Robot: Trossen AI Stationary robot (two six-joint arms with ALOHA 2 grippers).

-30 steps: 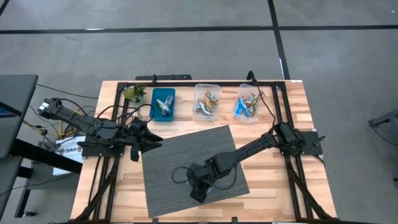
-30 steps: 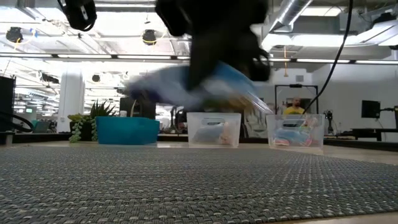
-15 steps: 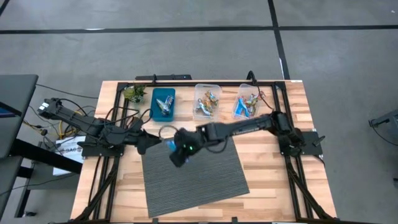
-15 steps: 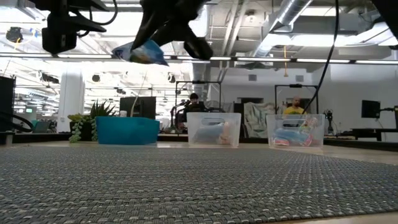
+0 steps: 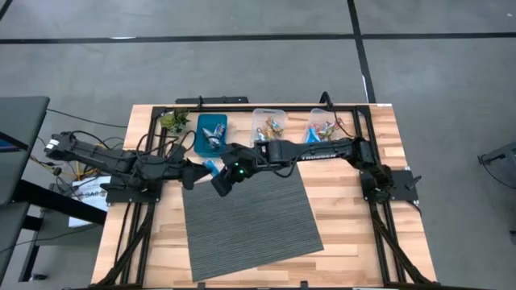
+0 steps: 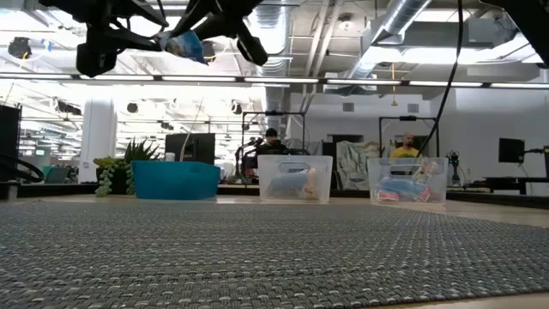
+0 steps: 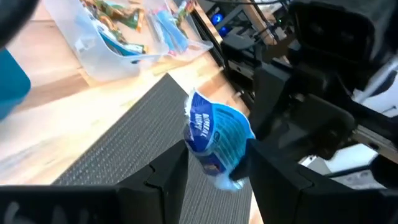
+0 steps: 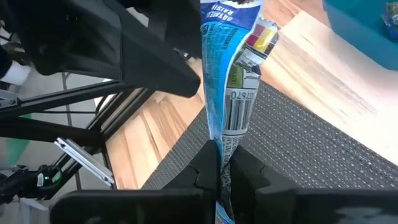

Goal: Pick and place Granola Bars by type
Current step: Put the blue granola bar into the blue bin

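Note:
A blue-white granola bar (image 5: 211, 167) hangs in the air over the far-left corner of the grey mat (image 5: 250, 213), held by my right gripper (image 5: 218, 176), which is shut on it. The right arm reaches across from the table's right side. My left gripper (image 5: 193, 173) comes level from the left and is open. In the left wrist view its two fingers stand on either side of the bar (image 7: 214, 137). The low view shows the bar (image 6: 184, 45) high above the mat. Other bars lie in the containers at the far edge. My right gripper pinches the bar's flat crimped end (image 8: 222, 146) between its two fingers (image 8: 205, 163). The bar is lifted clear of the mat and sticks out beyond the fingertips toward the left gripper. My left gripper's fingers (image 7: 171, 171) flank the bar's other part; I cannot tell whether they touch it.
Along the far edge stand a blue tray (image 5: 199, 137) and two clear tubs (image 5: 258, 117) (image 5: 313, 121), all with bars inside. A small plant (image 5: 172, 121) sits at the far left corner. Black frame rails run down both sides of the table. People show in the room behind.
My right gripper has carried the bar up from the mat's near middle and toward the table's far left, up to the left gripper. The bar is now lifted high and clear. The left gripper has shifted slightly toward the bar.

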